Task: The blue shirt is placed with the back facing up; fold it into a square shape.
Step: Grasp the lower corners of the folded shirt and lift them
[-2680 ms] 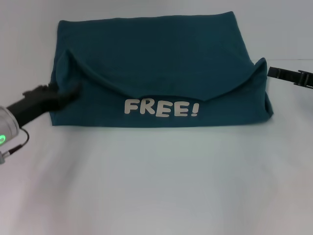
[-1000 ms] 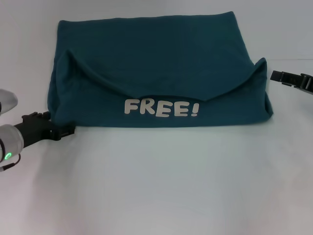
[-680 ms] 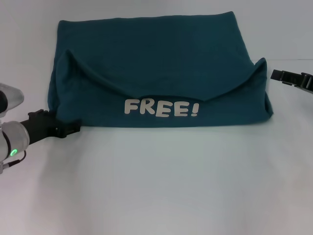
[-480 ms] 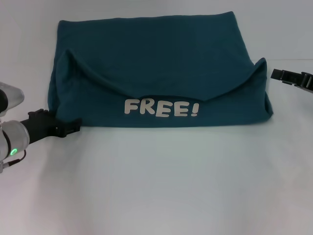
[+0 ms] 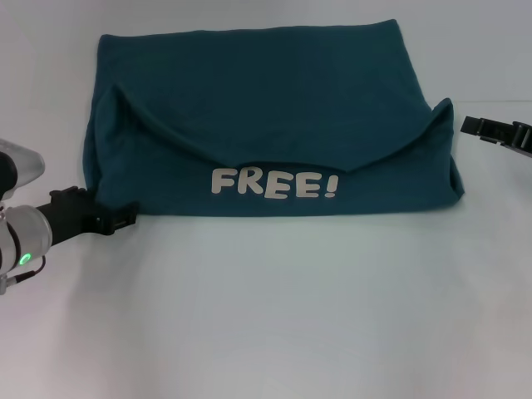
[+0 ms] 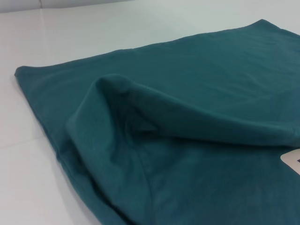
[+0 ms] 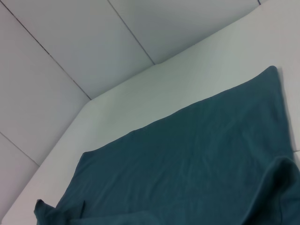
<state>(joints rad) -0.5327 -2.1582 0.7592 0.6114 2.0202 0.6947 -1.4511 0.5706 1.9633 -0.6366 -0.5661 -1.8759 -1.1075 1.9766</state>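
The blue shirt lies on the white table, folded into a wide band, with its far part laid over the near part. White "FREE!" lettering shows along the near strip. The two side corners of the upper layer stand up in peaks. My left gripper sits low on the table, right at the shirt's near left corner. My right gripper hovers just off the shirt's right edge, beside the raised right peak. The left wrist view shows a bulging fold of the shirt. In the right wrist view the shirt's near folds stand up in peaks.
The white table stretches out in front of the shirt. A tiled wall rises behind the table's far edge in the right wrist view.
My left gripper has left the shirt's left fold, dropped back toward me and slid in to the near left corner, where it has stayed for the last half second. The right gripper has barely moved.
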